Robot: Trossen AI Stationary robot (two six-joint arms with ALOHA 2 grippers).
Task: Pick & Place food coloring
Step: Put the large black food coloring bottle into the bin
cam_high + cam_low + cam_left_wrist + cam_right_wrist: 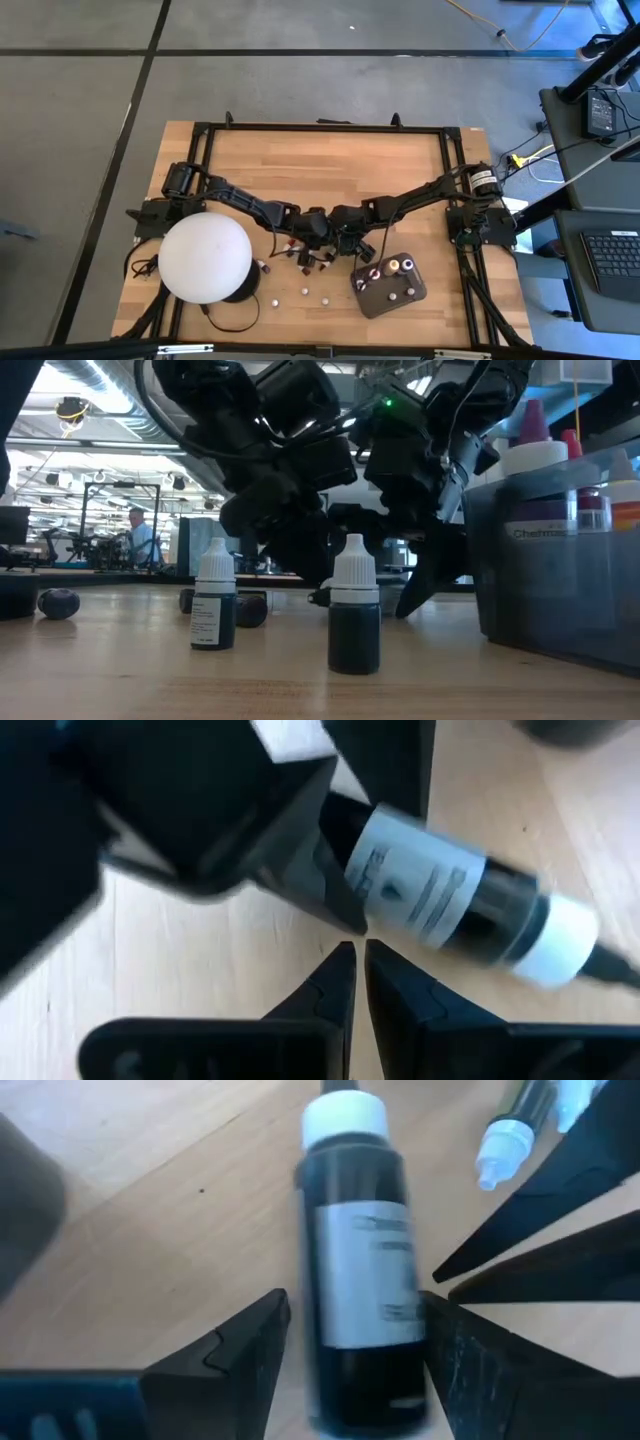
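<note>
Right gripper [345,1350] jaws are open around a dark bottle [360,1270]; left gripper [360,970] closed; tray [380,300] holds bottles.

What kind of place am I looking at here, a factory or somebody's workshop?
Most likely a robotics lab in a large open hall. A wooden table carries two dark robot arms, a keyboard sits at a side desk, and the low view shows exposed ceiling ducts and a person working far behind.

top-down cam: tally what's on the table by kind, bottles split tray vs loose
Food coloring bottles in the tray: 6
Loose bottles clear of the arms: 4
Loose bottles under the arms: at least 2, partly hidden
White dome: 1
Tray: 1
Total: at least 14
</note>
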